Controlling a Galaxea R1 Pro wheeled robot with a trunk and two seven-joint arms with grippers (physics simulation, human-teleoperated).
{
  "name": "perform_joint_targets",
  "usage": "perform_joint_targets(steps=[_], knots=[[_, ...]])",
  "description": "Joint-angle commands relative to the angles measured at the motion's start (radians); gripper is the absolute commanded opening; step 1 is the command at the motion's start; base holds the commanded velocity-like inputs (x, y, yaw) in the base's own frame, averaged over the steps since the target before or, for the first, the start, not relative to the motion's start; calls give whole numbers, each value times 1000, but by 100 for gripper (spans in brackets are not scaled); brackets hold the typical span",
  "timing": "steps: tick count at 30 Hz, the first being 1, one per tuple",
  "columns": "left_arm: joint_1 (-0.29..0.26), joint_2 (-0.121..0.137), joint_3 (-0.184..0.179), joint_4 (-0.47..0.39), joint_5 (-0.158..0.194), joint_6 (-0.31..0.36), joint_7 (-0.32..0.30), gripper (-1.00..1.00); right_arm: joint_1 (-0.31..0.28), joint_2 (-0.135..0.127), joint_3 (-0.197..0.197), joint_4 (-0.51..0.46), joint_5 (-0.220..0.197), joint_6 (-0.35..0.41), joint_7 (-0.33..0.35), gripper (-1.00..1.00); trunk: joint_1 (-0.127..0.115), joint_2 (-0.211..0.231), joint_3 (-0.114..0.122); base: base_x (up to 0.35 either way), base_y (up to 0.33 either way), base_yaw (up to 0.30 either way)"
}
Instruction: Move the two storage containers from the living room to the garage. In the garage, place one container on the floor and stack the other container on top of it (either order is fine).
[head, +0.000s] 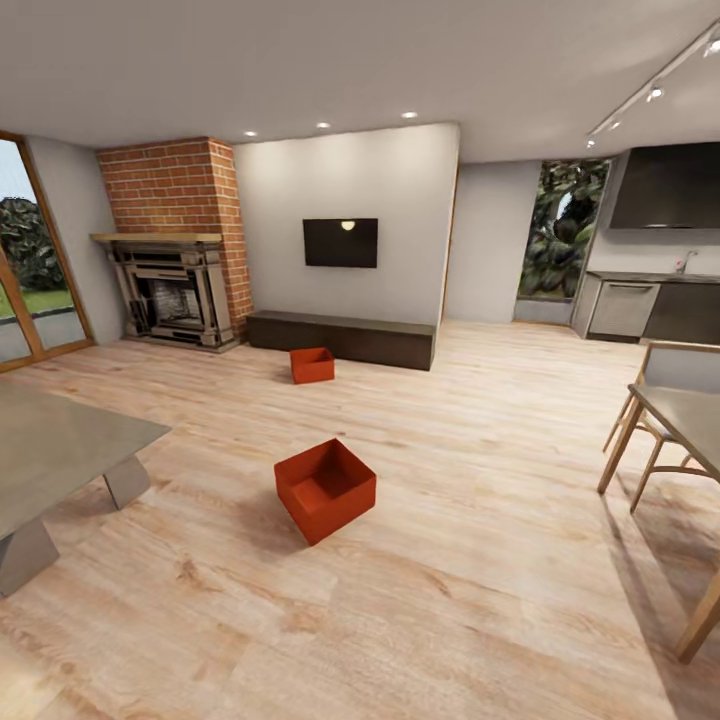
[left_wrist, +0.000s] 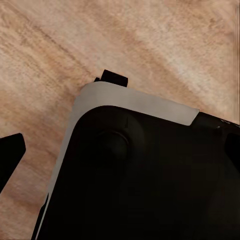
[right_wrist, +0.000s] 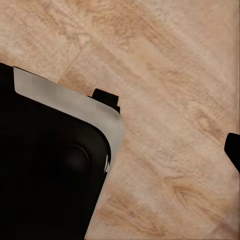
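- Head view: a living room with a light wood plank floor (head: 470, 520). Two orange-red open-topped rectangular storage containers sit on it. The nearer container (head: 325, 489) stands turned at an angle in the middle of the floor, with bare planks on all its sides.
- The farther container (head: 312, 365) lies just in front of a long dark low cabinet (head: 342, 339) that runs along the white back wall, under a black wall TV (head: 340, 242).
- A red brick fireplace (head: 178, 245) fills the back left corner, beside a tall wood-framed window (head: 30, 270).
- At the left edge, the corner of a grey table on slanted grey legs (head: 60, 450) juts toward the nearer container, with a gap of floor between them.
- At the right edge stand a wooden-legged table and chair (head: 665, 425); behind them is a dark kitchen counter (head: 650, 305). A wide strip of open floor runs between the nearer container and this furniture.
- Left wrist view: a black, grey-edged part of the robot's body (left_wrist: 135, 165) over wood planks. Two dark fingertips (left_wrist: 11, 155) of the left gripper show, one at the left frame edge and one at the right; the pincer is apart.
- Right wrist view: the same kind of black, grey-edged body (right_wrist: 55, 155) above planks. One dark fingertip (right_wrist: 233, 147) of the right gripper shows at the edge; its state cannot be told.
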Motion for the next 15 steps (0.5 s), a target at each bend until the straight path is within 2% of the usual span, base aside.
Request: perform_joint_targets(steps=[1,15], knots=[[0,0,3,-1,2,3,1,100,-1,0,6,3,-2,-6,1,100,1,0,-1,316,-92,0],[0,1,3,0,2,2,1,100,-1,2,5,3,-7,-5,1,100,1,0,-1,316,-147,1]])
